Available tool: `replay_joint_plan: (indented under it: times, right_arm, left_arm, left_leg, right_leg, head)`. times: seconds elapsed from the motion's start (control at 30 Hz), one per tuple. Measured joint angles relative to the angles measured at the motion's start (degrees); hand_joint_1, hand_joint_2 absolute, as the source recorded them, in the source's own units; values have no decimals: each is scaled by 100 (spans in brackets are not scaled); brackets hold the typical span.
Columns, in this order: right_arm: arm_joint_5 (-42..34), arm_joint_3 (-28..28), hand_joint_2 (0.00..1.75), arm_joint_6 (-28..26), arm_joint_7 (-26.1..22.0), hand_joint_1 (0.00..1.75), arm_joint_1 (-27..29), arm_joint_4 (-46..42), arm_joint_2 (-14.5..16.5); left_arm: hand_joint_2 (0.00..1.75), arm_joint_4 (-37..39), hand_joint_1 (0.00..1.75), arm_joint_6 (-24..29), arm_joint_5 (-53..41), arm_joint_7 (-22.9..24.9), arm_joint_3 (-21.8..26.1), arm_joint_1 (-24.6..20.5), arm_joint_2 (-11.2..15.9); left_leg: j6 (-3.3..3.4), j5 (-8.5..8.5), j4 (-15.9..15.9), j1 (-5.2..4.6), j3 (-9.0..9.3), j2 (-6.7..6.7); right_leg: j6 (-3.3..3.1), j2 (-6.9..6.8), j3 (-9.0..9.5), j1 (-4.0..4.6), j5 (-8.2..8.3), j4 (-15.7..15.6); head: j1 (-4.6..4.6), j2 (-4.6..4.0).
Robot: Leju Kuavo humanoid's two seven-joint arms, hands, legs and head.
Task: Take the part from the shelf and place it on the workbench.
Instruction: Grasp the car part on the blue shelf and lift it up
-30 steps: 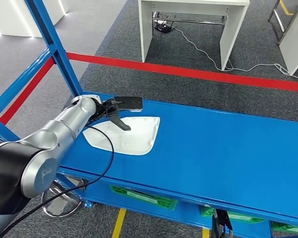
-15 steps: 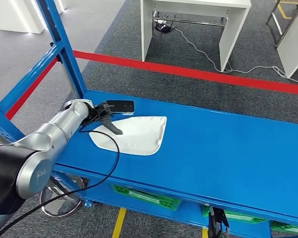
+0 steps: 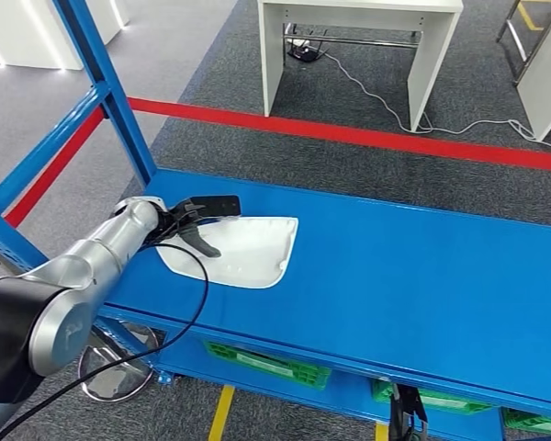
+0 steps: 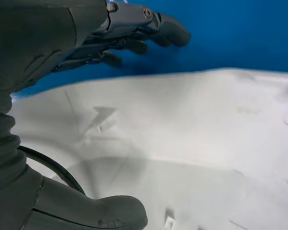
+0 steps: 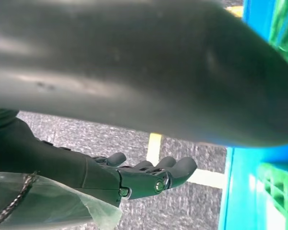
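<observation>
The white flat part (image 3: 240, 250) lies on the blue shelf top (image 3: 411, 276), towards its left end. My left hand (image 3: 197, 220) reaches over the part's left end with its fingers (image 3: 220, 204) stretched out flat and apart, and the thumb (image 3: 205, 246) points down at the white surface. In the left wrist view the fingers (image 4: 146, 24) reach past the part's (image 4: 193, 129) edge over the blue top, and the thumb (image 4: 95, 213) hovers over the white; nothing is gripped. My right hand (image 5: 146, 178) hangs low beside the shelf, loosely spread and holding nothing.
A blue upright post (image 3: 110, 92) rises at the shelf's left corner, close behind my left arm. Green crates (image 3: 269, 363) sit on the lower shelf. A red floor line (image 3: 370, 136) and a white table (image 3: 355, 46) lie beyond.
The camera has swayed a little. My left hand has drawn back towards the part's left end, so less of it overlaps the part. The part still lies flat on the shelf.
</observation>
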Motion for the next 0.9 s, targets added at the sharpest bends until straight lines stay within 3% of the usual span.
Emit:
replay_joint_plan:
  times: [0.1,0.13,0.17,0.2,0.27,0.33,0.47,0.53,0.6,0.63,0.67,0.7,0.73,0.8,0.83,0.9]
  right_arm:
    - [2,-9,0,6,-1,0,-4,0,17]
    - [2,-12,0,7,-1,0,3,1,20]
    - [2,-15,0,7,-1,0,9,1,22]
    - [2,-20,0,7,-1,0,11,1,23]
    - [2,-29,0,7,-1,0,6,0,27]
    - [2,-39,0,8,0,0,-2,0,33]
    - [3,-54,0,10,1,0,-5,0,45]
    - [4,-59,0,10,0,0,-12,0,45]
    - [4,-64,0,8,1,0,-3,1,45]
    - [4,-66,0,7,2,0,8,1,45]
    - [4,-68,0,5,3,0,17,1,45]
    - [4,-69,0,2,4,0,20,1,45]
    - [4,-70,0,-3,5,0,17,1,45]
    - [4,-72,0,-19,5,0,-2,0,45]
    - [5,-73,0,-30,5,0,-11,0,45]
    - [5,-75,0,-47,6,0,-17,0,46]
  left_arm:
    - [175,4,0,5,10,-9,2,89,27]
    - [175,4,0,7,14,-14,4,114,34]
    - [175,4,0,8,17,-19,5,126,42]
    - [175,4,0,8,19,-21,7,128,47]
    - [175,4,0,8,22,-34,10,119,50]
    - [175,4,0,8,47,-60,16,105,44]
    - [175,4,0,6,75,-78,30,91,25]
    - [175,4,0,6,76,-79,31,87,5]
    - [175,4,86,5,81,-80,31,90,-14]
    - [175,4,130,3,86,-80,32,93,-21]
    - [175,4,173,-1,93,-80,32,95,-26]
    - [175,4,175,-4,103,-80,33,97,-29]
    - [175,4,175,-7,114,-80,35,96,-31]
    - [175,4,175,-9,138,-80,41,91,-30]
    - [175,4,175,-9,155,-80,50,86,-26]
    - [175,4,175,-11,183,-80,72,89,-17]
  left_leg:
    - [-82,-512,1016,24,-440,7]
    - [-97,-613,1322,31,-574,7]
    - [-103,-605,1436,34,-618,8]
    - [-100,-498,1332,37,-558,8]
    - [-64,-145,619,38,-188,11]
    - [-2,31,-34,20,134,11]
    - [136,66,-235,3,219,5]
    - [205,107,-276,31,234,11]
    - [234,115,-277,33,215,15]
    - [236,117,-276,33,206,16]
    - [235,119,-275,34,201,15]
    - [231,121,-273,35,200,14]
    - [222,122,-271,39,202,12]
    - [174,112,-248,29,194,6]
    - [138,107,-235,20,183,4]
    - [63,115,-224,6,163,0]
  right_leg:
    - [-55,-11,16,-10,5,-18]
    - [-60,-12,15,-9,5,-17]
    - [-62,-12,16,-9,5,-15]
    - [-61,-11,18,-9,5,-13]
    - [-50,-9,25,-9,8,-8]
    - [-3,-1,12,12,9,5]
    - [142,0,-20,2,-3,13]
    - [190,1,-190,-6,-214,342]
    - [223,2,-544,-14,-580,1087]
    - [239,2,-707,-18,-705,1429]
    - [251,2,-788,-21,-729,1601]
    - [257,0,-755,-25,-646,1546]
    - [259,-2,-610,-31,-482,1272]
    - [247,-4,-176,-38,-177,487]
    - [218,3,-20,-36,-106,210]
    - [136,21,74,-13,-104,48]
  head:
    - [-14,0]
    - [-14,0]
    - [-14,0]
    - [-15,0]
    - [-15,0]
    - [-10,0]
    - [-5,0]
    - [13,0]
    - [28,0]
    - [29,0]
    - [29,0]
    - [30,0]
    - [30,0]
    - [32,0]
    - [25,0]
    - [9,0]
